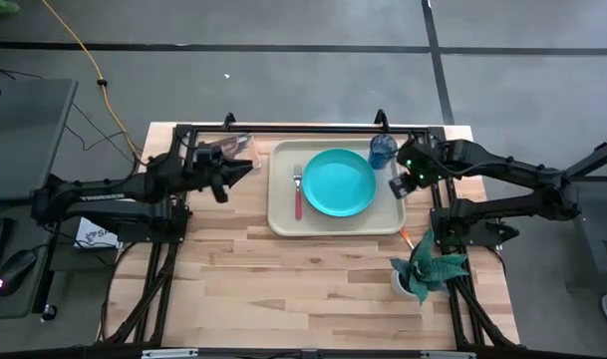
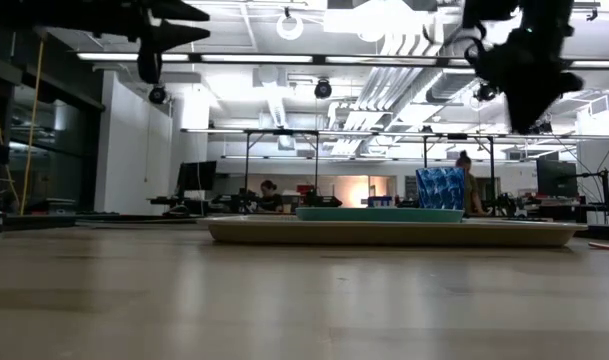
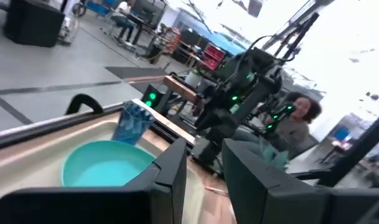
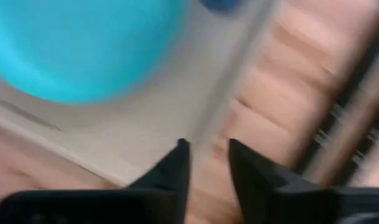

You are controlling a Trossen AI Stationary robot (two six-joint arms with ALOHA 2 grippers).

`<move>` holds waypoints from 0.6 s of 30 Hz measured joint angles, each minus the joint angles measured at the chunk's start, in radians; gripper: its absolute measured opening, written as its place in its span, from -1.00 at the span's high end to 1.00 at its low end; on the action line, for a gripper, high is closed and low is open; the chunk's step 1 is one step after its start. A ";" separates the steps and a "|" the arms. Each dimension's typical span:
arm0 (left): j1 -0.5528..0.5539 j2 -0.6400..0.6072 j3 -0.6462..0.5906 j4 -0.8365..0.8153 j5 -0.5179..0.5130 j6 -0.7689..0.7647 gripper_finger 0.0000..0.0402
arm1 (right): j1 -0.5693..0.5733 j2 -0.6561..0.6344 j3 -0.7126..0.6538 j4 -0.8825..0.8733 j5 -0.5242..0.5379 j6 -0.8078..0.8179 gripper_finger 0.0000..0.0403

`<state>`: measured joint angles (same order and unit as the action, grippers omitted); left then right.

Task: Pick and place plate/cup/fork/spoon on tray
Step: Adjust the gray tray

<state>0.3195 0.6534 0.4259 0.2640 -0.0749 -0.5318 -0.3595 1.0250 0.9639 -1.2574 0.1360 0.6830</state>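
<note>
Three pieces sit on the tray (image 1: 283,221), but the spoon (image 1: 407,238) lies tight against the plant pot (image 1: 403,283), so the right tool (image 1: 403,183), slightly parted and empty, could topple it

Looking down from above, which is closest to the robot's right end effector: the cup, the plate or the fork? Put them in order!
From the right end effector, at the tray's right edge:
1. The cup, in the tray's back right corner.
2. The plate, in the tray's middle.
3. The fork, left of the plate.
</note>
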 joint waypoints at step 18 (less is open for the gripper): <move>-0.008 -0.059 -0.036 -0.007 -0.094 0.050 0.58 | -0.063 0.016 -0.414 0.264 0.057 0.203 0.99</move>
<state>0.3111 0.5945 0.3904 0.2565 -0.1688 -0.4818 -0.4225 1.0409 0.5502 -0.9930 0.1928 0.8859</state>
